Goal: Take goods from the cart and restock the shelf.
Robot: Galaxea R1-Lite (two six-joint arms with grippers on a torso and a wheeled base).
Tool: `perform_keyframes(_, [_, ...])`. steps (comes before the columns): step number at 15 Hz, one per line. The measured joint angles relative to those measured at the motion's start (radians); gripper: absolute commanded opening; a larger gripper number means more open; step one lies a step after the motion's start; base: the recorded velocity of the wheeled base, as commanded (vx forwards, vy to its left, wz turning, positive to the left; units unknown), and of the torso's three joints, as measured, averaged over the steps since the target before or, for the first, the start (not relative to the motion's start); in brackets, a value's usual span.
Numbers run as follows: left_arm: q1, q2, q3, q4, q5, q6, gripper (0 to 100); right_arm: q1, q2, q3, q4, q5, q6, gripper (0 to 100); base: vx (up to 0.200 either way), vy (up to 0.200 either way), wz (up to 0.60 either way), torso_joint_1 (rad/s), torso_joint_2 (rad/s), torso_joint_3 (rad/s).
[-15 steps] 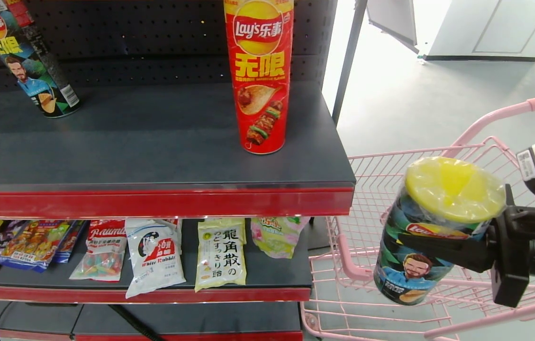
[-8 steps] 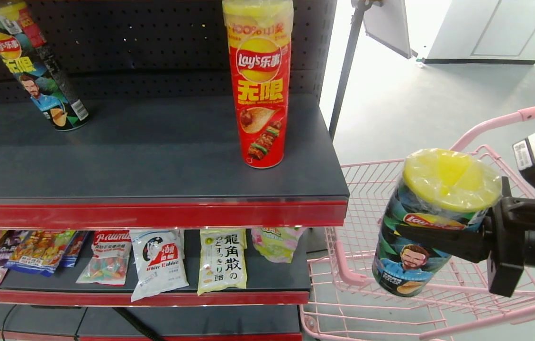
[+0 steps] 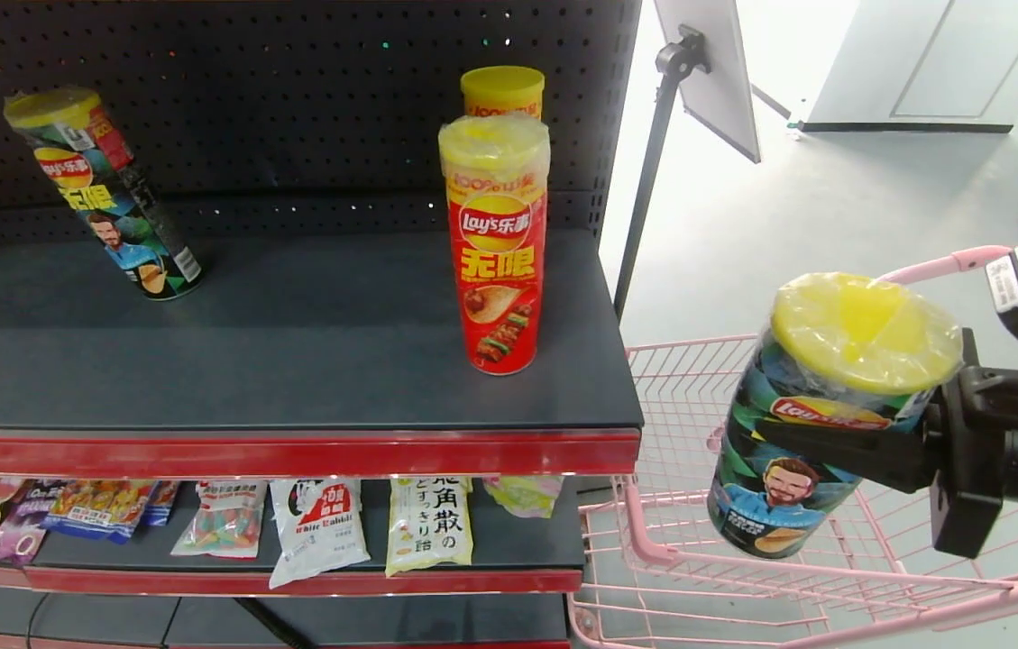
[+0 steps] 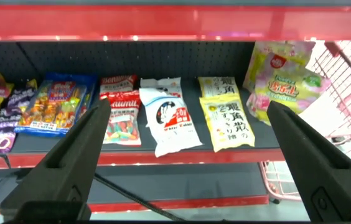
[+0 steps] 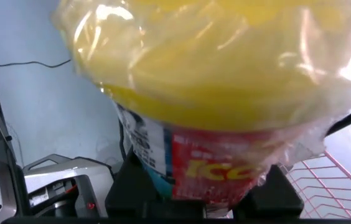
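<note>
The right gripper has raised the blue chip can, clamped round its upper body, higher over the cart, so it should swing level toward the shelf left of the gripper, landing upright beside the red can, while the left gripper hangs wide

Your head camera rises with your body, so the whole frame shifts; the shelf itself doesn't move. Relative to the pink cart, the right gripper lifts the chip can higher, roughly level with the shelf edge.
</note>
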Motion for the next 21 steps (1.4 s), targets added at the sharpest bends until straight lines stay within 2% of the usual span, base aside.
perform_keyframes(9, [0.000, 0.000, 0.000, 0.000, 0.000, 0.000, 100, 0.015, -0.027, -0.042, 0.000, 0.024, -0.022, 0, 0.000, 0.000, 0.00, 0.015, -0.04, -0.020])
perform_keyframes(17, [0.000, 0.000, 0.000, 0.000, -0.001, 0.001, 100, 0.124, -0.032, -0.059, 0.002, -0.002, -0.079, 0, 0.000, 0.000, 0.00, 0.000, 0.00, 0.000])
perform_keyframes(21, [0.000, 0.000, 0.000, 0.000, -0.001, 0.001, 100, 0.188, -0.026, -0.053, 0.003, -0.063, -0.080, 0, 0.000, 0.050, 0.00, 0.001, 0.00, 0.001])
